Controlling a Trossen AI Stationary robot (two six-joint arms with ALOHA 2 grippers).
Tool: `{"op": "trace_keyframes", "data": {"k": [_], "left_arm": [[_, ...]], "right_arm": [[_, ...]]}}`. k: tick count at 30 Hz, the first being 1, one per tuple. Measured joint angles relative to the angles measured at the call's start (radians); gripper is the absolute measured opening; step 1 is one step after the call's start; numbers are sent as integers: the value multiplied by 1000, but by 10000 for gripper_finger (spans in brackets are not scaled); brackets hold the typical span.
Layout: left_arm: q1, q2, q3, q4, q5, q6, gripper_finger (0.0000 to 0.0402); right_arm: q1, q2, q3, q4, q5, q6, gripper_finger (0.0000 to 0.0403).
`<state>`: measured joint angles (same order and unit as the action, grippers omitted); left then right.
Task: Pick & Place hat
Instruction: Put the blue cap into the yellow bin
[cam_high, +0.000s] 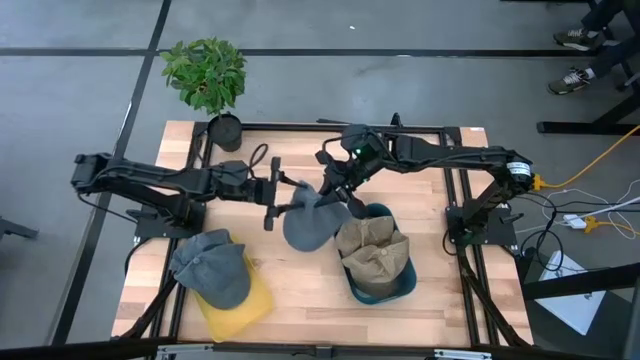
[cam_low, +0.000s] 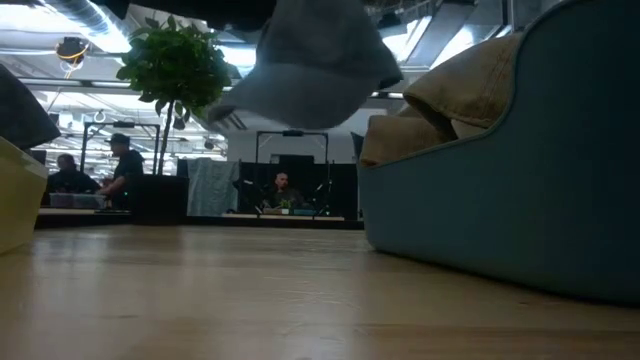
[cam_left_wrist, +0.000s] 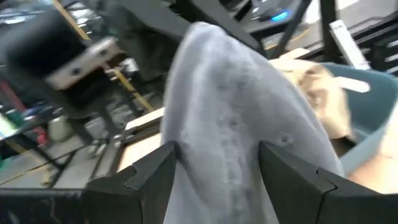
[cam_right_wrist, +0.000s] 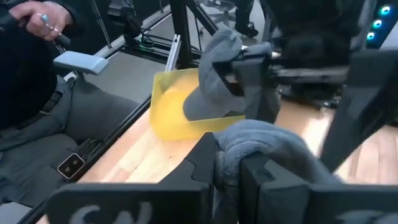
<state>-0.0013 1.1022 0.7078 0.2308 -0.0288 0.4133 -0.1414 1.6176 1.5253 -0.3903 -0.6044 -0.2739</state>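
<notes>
A grey hat (cam_high: 308, 224) hangs in the air over the middle of the table, between my two grippers; the low view shows the grey hat (cam_low: 310, 60) clear of the tabletop. My right gripper (cam_right_wrist: 230, 165) is shut on it from the far right. My left gripper (cam_left_wrist: 217, 174) comes level from the left and stands open, one finger on either side of the hat. A second grey hat (cam_high: 212, 268) lies on the yellow bin (cam_high: 245, 305) at the near left. Tan hats (cam_high: 372, 250) fill the blue bin (cam_high: 392, 288) beside the hanging hat. My right gripper pinches a bunched fold of the grey hat (cam_right_wrist: 227, 149) between its two fingers, coming slanting down from the table's far right. The hat hangs below the fingers, slack and lifted clear of the table. My left gripper has the hat's crown (cam_left_wrist: 230, 124) filling the gap between its fingers (cam_left_wrist: 155, 177); I cannot tell whether they touch it.
A potted plant (cam_high: 207, 75) stands at the far left corner. The blue bin's wall (cam_low: 520, 210) rises right beside the hanging hat. Bare wood (cam_high: 300, 300) lies between the two bins. A person's hand (cam_right_wrist: 37, 18) shows beyond the table's near side.
</notes>
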Motion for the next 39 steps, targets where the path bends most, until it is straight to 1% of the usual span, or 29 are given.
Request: {"op": "trace_keyframes", "data": {"k": [4,7,9,12,15,17,18,19,22,24,28,31,35,37,39], "left_arm": [[0,18,0,14,76,-8,223],[0,18,0,14,82,-21,216],[0,11,0,12,83,-44,199],[0,6,0,3,115,-63,152],[0,-3,0,-6,142,-64,87],[0,-11,0,-23,168,-79,39],[3,-14,0,-29,183,-96,20],[6,-20,0,-38,201,-113,12],[12,-43,0,-71,272,-158,5],[14,-65,0,-90,292,-206,4],[16,-122,0,-121,293,-297,4],[16,-172,0,-148,293,-403,4],[6,-245,0,-191,293,-555,4],[-13,-278,0,-197,293,-619,4],[-41,-311,0,-198,280,-683,4]], "right_arm": [[-1,0,0,8,0,0,29],[-1,0,0,6,0,0,32],[-1,0,0,6,0,0,33],[-1,0,0,-2,0,1,31],[-1,0,0,-10,-1,1,31],[-1,0,0,-19,-1,3,40],[-1,0,0,-26,-1,4,47],[-1,0,0,-34,0,4,54],[-2,0,0,-47,-1,19,74],[-6,0,0,-50,-3,54,84],[-21,-1,0,-57,-18,117,113],[-37,-6,0,-80,-18,169,140],[-67,-22,-1,-152,-18,167,176],[-82,-30,-1,-181,-16,165,189],[-91,-34,-1,-219,6,167,198]]}}
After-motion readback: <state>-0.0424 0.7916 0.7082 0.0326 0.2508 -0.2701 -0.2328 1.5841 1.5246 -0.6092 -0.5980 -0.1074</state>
